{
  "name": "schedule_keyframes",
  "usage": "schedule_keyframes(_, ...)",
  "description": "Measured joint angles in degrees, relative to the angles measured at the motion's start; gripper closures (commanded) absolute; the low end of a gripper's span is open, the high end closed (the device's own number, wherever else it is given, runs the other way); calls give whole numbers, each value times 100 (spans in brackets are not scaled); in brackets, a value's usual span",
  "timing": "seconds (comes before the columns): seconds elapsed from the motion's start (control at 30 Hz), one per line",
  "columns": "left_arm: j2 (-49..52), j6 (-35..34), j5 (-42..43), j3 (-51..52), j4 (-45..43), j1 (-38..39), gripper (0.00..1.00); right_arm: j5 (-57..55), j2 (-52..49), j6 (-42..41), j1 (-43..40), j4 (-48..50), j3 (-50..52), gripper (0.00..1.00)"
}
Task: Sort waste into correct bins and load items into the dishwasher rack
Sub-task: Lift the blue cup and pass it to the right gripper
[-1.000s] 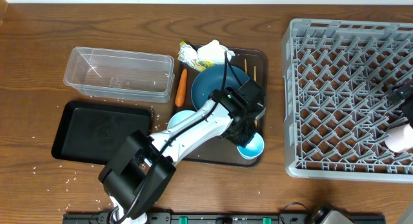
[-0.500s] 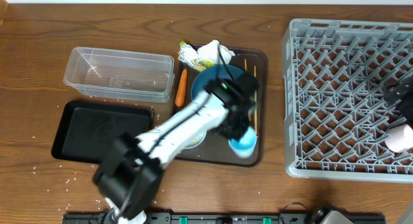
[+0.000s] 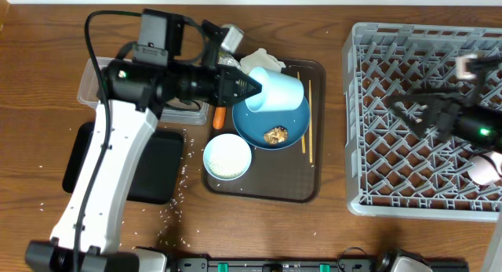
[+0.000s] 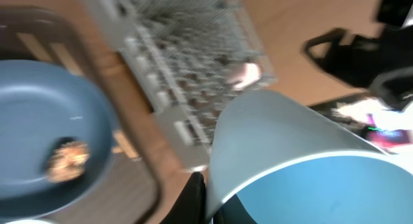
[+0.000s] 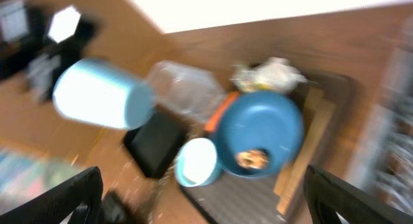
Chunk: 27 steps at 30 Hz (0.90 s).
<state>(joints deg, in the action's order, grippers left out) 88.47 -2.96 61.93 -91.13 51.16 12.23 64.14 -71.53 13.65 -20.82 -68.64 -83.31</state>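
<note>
My left gripper (image 3: 249,88) is shut on the rim of the small blue cup (image 3: 276,90), one finger inside and one outside (image 4: 210,204). The cup (image 4: 297,159) lies tipped on its side in the air over the dark-blue dish (image 3: 263,119), which holds a brown food lump (image 3: 275,135). The white bowl (image 3: 227,157) of rice stands on the brown serving tray (image 3: 267,192), the chopsticks (image 3: 308,119) to the right of the dish. My right gripper (image 3: 400,107) hovers open and empty over the grey rack (image 3: 369,76). A pink cup (image 3: 485,168) lies in the rack.
Crumpled tissue (image 3: 263,62) and a carrot (image 3: 220,115) lie at the tray's back left. My left arm partly covers the clear tub (image 3: 102,96) and the black tray (image 3: 78,158). Loose rice grains (image 3: 169,209) dot the table in front.
The left arm lifted the blue cup from the tray's front right corner and swung it up and back over the dish. The right gripper moved left over the rack.
</note>
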Motion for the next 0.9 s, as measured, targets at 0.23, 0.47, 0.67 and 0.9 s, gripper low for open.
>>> schedule_keyframes(0.23,131,4,1449,57,-205,-46,94,461,0,264,1578,931,0,7)
schedule_keyframes(0.47,131,0,2199,57,-212,-17,94,354,-15,275,2736,1893,0,9)
schedule_keyframes(0.67,131,2,2389,57,-212,-17,94,267,-219,-13,3252,2658,0,13)
schedule_keyframes(0.9,133,2,2409,57,-236,-35,94,291,-684,-448,3803,3250,0,36)
